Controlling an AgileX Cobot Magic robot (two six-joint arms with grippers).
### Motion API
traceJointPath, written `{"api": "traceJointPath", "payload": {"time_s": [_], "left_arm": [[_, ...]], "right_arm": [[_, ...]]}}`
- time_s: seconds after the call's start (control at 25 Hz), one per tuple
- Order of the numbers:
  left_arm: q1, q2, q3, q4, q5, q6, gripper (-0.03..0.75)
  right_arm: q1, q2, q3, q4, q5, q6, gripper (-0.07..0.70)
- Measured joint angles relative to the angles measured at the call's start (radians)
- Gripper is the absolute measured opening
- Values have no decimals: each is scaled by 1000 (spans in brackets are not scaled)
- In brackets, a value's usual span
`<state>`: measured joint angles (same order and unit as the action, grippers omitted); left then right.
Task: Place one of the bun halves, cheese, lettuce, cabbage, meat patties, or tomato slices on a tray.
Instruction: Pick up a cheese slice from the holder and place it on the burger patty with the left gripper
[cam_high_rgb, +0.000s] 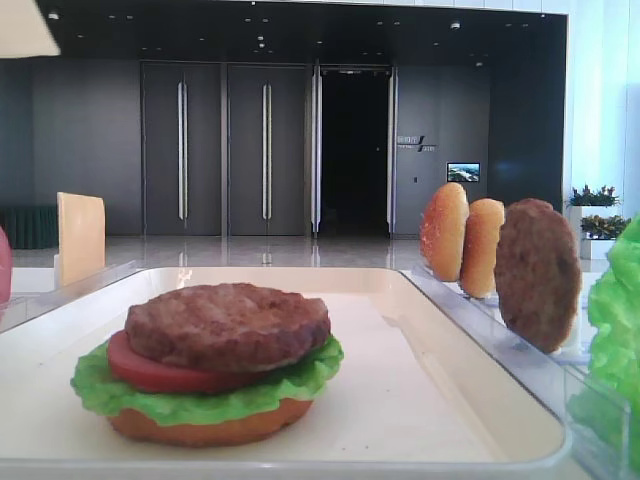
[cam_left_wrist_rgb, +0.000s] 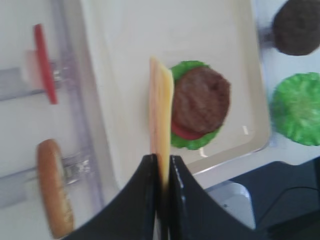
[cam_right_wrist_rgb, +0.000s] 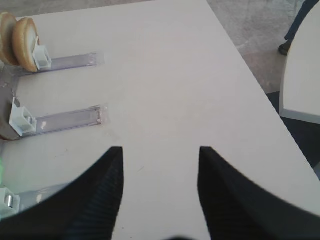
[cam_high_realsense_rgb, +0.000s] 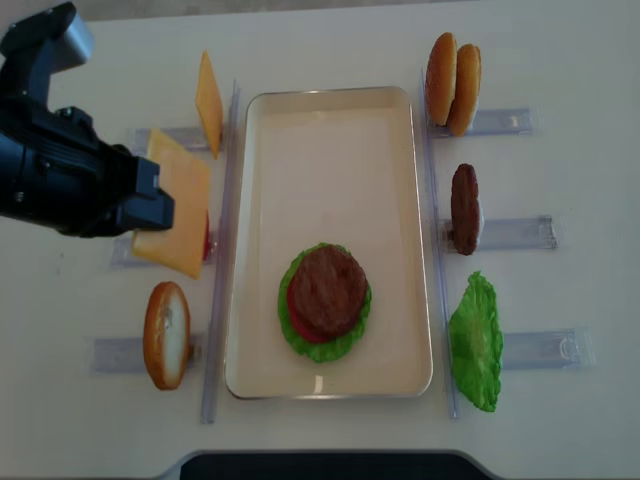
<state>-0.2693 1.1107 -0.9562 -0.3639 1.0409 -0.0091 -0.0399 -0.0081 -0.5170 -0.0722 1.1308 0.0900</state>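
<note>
Left gripper (cam_left_wrist_rgb: 161, 172) is shut tight on 1 cheese slice (cam_high_realsense_rgb: 172, 214), held aloft off the tray's (cam_high_realsense_rgb: 255, 250) left rim over the L racks; slice seen edge-on in wrist view, long axis running fwd from the fingers. Stack topped by meat patty (cam_high_realsense_rgb: 328, 290) lies to the right of the slice, near end of tray, so L arm is the nearer; bare tray floor beyond the stack gives room. Right gripper (cam_right_wrist_rgb: 160, 155) stands wide, holding nothing, over bare table (cam_right_wrist_rgb: 165, 75) by the lettuce rack.

Beyond my white table (cam_right_wrist_rgb: 165, 75): dark grey wall (cam_high_rgb: 85, 140) with tall doors (cam_high_rgb: 225, 150); open doorway (cam_high_rgb: 353, 150) right of them; potted plants (cam_high_rgb: 593, 197) far right, near bright windows.
</note>
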Motion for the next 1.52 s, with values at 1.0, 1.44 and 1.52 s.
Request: {"api": "traceJointPath", "payload": {"time_s": [1.0, 1.44, 1.52], "left_arm": [[0, 327, 97, -904, -11, 780, 27], [0, 332, 252, -949, -72, 910, 27], [0, 344, 260, -973, -73, 940, 27]], "right_arm": [[0, 0, 0, 0, 0, 0, 359], [0, 0, 0, 0, 0, 0, 359], [0, 0, 0, 0, 0, 0, 359]]}}
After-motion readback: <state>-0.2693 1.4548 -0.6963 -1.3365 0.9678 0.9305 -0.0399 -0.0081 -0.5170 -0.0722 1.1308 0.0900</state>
